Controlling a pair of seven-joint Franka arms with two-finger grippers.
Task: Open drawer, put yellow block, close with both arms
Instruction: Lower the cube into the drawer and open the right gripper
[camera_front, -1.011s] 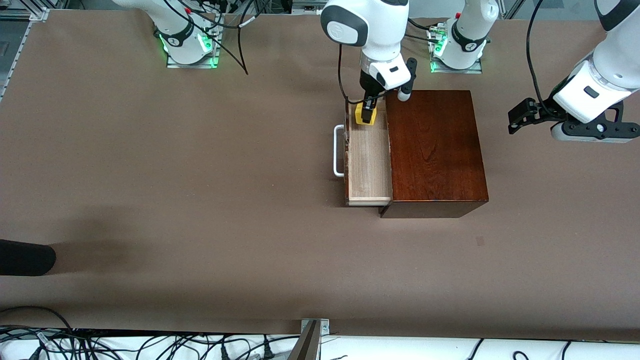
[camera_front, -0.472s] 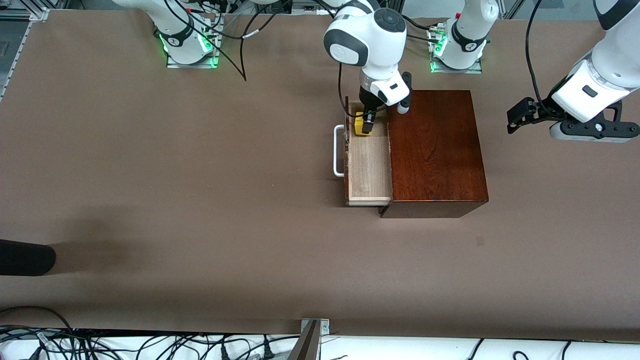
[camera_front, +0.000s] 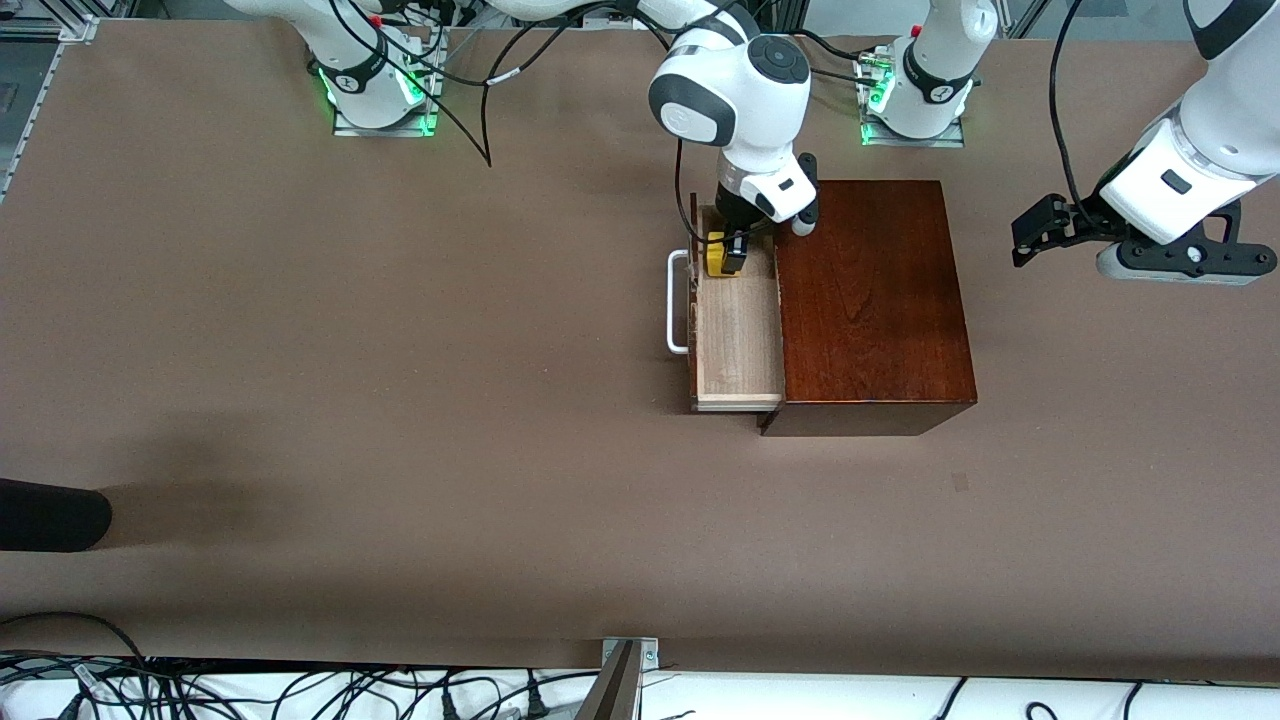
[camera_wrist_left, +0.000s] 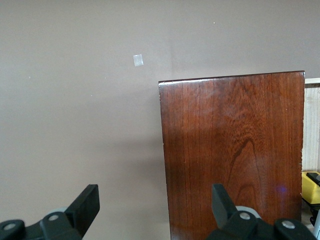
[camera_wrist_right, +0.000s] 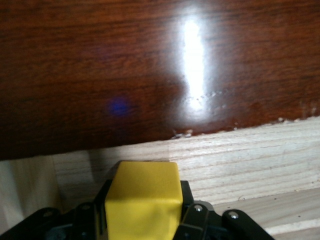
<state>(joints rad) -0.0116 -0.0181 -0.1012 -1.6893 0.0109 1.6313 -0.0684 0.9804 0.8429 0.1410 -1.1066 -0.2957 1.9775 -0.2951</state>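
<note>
The drawer (camera_front: 738, 340) stands pulled out of the dark reddish-brown wooden box (camera_front: 870, 300), its white bar handle (camera_front: 677, 302) toward the right arm's end. My right gripper (camera_front: 726, 253) is shut on the yellow block (camera_front: 716, 253) and holds it low inside the drawer's end farthest from the front camera. In the right wrist view the block (camera_wrist_right: 143, 200) sits between the fingers, over the pale tray (camera_wrist_right: 260, 155). My left gripper (camera_front: 1035, 232) is open and empty, in the air off the box's end toward the left arm; its view shows the box top (camera_wrist_left: 235, 150).
A black object (camera_front: 50, 514) lies at the table's edge toward the right arm's end. Cables (camera_front: 300, 690) run along the edge nearest the front camera. A small pale mark (camera_wrist_left: 138, 60) is on the brown table.
My right gripper has come down with the yellow block, from above the drawer's rim to low inside the tray. The left arm has barely shifted.
</note>
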